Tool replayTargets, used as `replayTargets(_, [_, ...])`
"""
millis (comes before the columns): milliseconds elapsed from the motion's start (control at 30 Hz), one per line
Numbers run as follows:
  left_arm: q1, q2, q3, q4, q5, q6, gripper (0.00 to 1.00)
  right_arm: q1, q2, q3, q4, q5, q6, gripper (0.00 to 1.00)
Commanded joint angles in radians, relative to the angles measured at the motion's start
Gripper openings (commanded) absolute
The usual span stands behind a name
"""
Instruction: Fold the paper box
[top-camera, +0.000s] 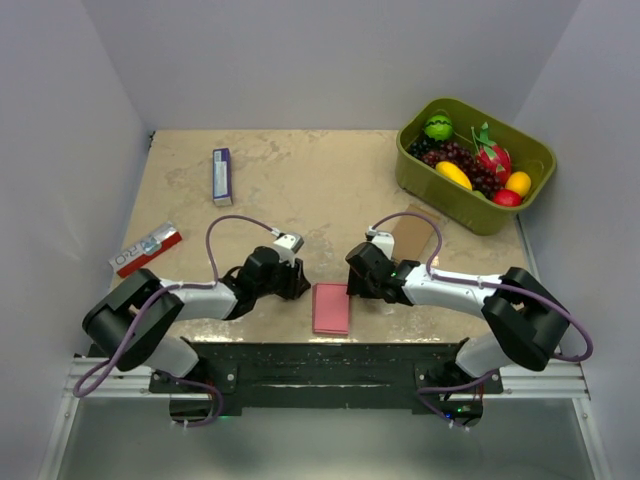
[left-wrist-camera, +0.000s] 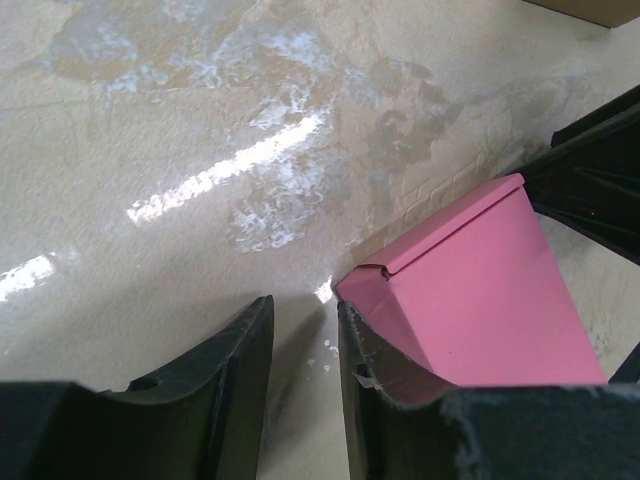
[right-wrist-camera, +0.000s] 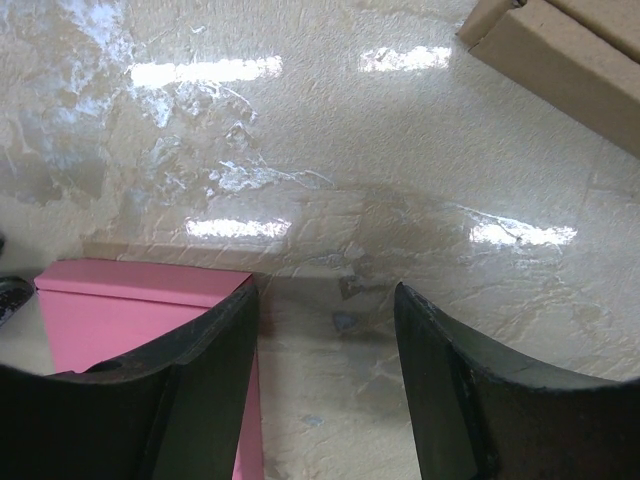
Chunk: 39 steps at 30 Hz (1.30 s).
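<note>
Fingers of the left gripper stand slightly apart, empty, just left of the box; the right gripper, spread and empty, sits at its right edge. Lying flat by the near edge of the table, the box likely needs even squeezing from both sides. Open room lies beyond it; a carton stands beyond-right.

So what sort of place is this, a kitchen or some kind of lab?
Probably a robot test booth. Plain white walls box in a small table, a left arm and right arm are bolted at its near edge, and props lie about: a pink paper box, a green bin of fruit.
</note>
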Motion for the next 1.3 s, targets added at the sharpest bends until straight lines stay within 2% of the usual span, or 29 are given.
replayTargets(0, [0.010,-0.043,0.002,-0.112,-0.085,0.028,0.36,0.005,0.018,-0.027,-0.008,-0.047,0.027,0.60])
replayTargets(167, [0.009,-0.011,0.010,-0.091,-0.045,0.027,0.28,0.005,0.019,-0.021,-0.005,-0.041,0.025,0.60])
replayTargets(200, [0.009,0.019,0.013,-0.068,-0.024,0.026,0.22,0.005,0.019,-0.018,-0.007,-0.039,0.025,0.60])
replayTargets(300, [0.009,0.050,0.012,-0.014,0.031,0.003,0.15,0.005,0.021,-0.014,-0.004,-0.031,0.024,0.60])
replayTargets(600, [-0.030,0.164,0.028,0.067,0.090,-0.028,0.01,0.007,0.024,-0.028,0.019,-0.051,0.029,0.59])
replayTargets(867, [-0.103,0.213,0.044,0.101,0.059,-0.063,0.00,0.021,0.025,-0.079,0.067,-0.077,0.073,0.56])
replayTargets(1000, [-0.070,0.150,0.047,0.022,0.015,-0.026,0.00,0.019,-0.001,-0.076,0.011,-0.050,0.061,0.58])
replayTargets(1033, [-0.053,0.129,0.047,0.008,0.015,-0.009,0.00,0.018,-0.018,-0.058,-0.009,-0.033,0.056,0.61])
replayTargets(1067, [-0.028,0.078,0.048,-0.014,0.004,0.000,0.03,0.019,-0.036,-0.051,-0.025,0.002,0.038,0.65])
replayTargets(1100, [-0.024,0.047,0.053,-0.064,-0.011,0.009,0.15,0.019,-0.085,-0.044,-0.046,0.016,0.023,0.69])
replayTargets(1133, [-0.020,0.017,0.059,-0.087,-0.042,0.021,0.20,0.019,-0.111,-0.036,-0.060,0.024,0.009,0.77])
replayTargets(1167, [-0.019,-0.046,0.061,-0.121,-0.051,0.024,0.32,0.019,-0.136,-0.031,-0.071,0.041,-0.014,0.87])
replayTargets(1267, [-0.007,-0.146,0.053,-0.169,-0.082,0.017,0.46,0.021,-0.244,-0.030,-0.102,0.036,-0.085,0.98])
